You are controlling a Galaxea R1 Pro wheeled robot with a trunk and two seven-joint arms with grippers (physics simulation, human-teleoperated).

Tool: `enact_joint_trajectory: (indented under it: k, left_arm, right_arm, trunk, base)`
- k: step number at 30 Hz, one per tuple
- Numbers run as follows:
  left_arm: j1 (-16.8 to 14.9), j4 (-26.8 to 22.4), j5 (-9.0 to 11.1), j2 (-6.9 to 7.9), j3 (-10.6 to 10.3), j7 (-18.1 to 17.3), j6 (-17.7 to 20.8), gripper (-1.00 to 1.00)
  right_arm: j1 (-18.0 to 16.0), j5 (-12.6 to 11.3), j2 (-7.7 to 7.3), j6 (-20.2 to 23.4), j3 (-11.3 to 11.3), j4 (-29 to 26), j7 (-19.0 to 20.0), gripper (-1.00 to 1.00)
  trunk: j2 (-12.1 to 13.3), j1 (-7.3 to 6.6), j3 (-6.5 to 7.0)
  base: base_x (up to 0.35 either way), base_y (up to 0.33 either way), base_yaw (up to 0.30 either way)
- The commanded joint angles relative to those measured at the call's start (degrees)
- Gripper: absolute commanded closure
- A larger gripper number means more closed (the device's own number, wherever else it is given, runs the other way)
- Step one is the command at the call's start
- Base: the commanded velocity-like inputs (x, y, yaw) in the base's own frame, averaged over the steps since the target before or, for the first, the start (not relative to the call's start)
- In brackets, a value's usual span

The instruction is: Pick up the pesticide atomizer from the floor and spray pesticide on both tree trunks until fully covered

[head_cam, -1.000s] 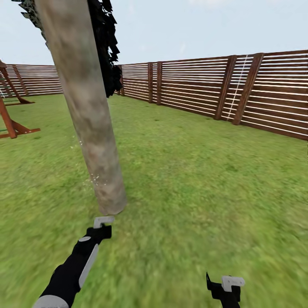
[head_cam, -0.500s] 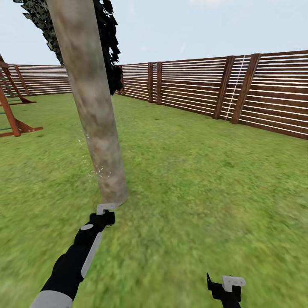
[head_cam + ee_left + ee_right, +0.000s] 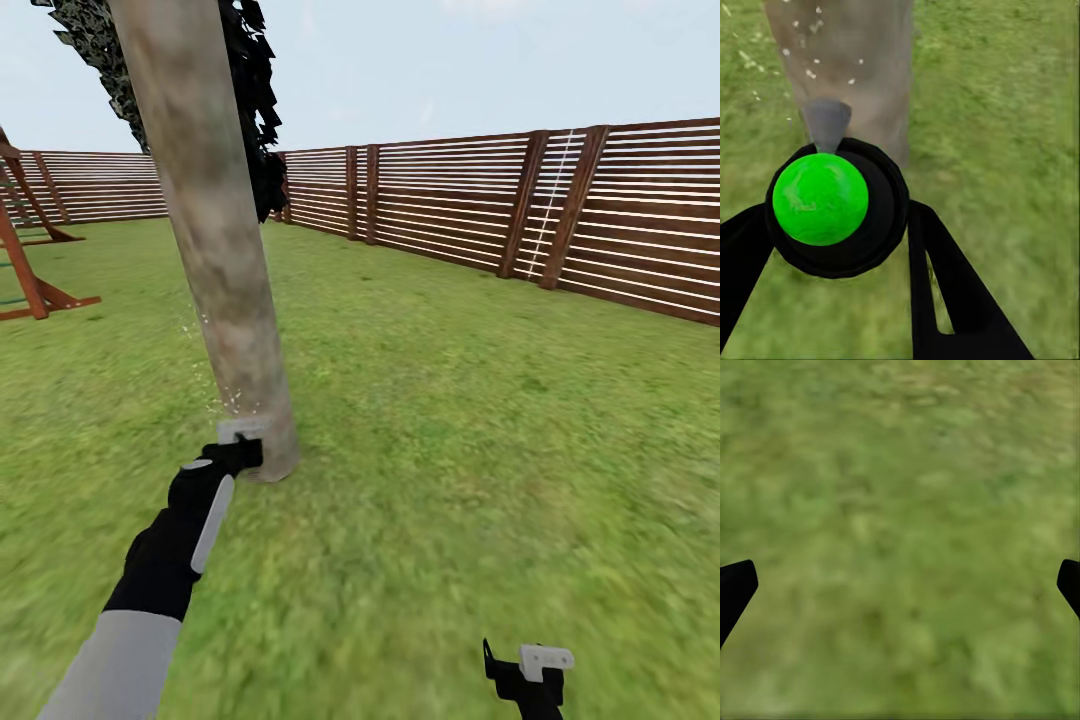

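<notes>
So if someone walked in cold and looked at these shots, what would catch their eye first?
Probably the thick tree trunk leaning up the left of the head view, with the left gripper close to its base and pale specks floating beside the bark. Next, the bright green ball on top of the atomizer, held between the left gripper's fingers and aimed at the trunk. Behind, a slatted fence rings the lawn.

head forward-down, wrists close over lawn [image 3: 900,510]

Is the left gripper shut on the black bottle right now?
Yes: the left gripper has both fingers against the black, green-topped bottle.
</notes>
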Motion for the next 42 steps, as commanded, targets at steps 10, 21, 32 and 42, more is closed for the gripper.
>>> enact_joint_trajectory:
  k: [10,21,32,42]
  left_arm:
    - [-2.42,-1.81,0.26,4.03,-0.17,-0.38,2.18,1.0]
    - [-2.03,-4.02,0.12,3.7,-0.42,-0.54,2.35,1.0]
    - [-6.56,-4.52,0.32,3.71,-1.63,-0.62,5.94,1.0]
    - [-5.84,-5.21,-0.07,4.38,-0.59,-3.68,6.0,1.0]
  right_arm:
    - [0.02,0.0,0.0,0.02,0.0,0.08,0.0,-1.0]
    - [0.0,0.0,0.0,0.09,0.0,0.08,0.0,-1.0]
    - [0.02,0.0,0.0,0.09,0.0,0.08,0.0,-1.0]
    - [0.02,0.0,0.0,0.06,0.0,0.08,0.0,-1.0]
  trunk:
    - [0.0,0.0,-0.01]
    - [0.0,0.0,-0.01]
    - [0.0,0.0,-0.01]
    - [0.0,0.0,-0.01]
  base:
    - [0.0,0.0,0.0]
    - [0.095,0.013,0.0]
    - [0.0,0.0,0.0]
    - [0.106,0.0,0.0]
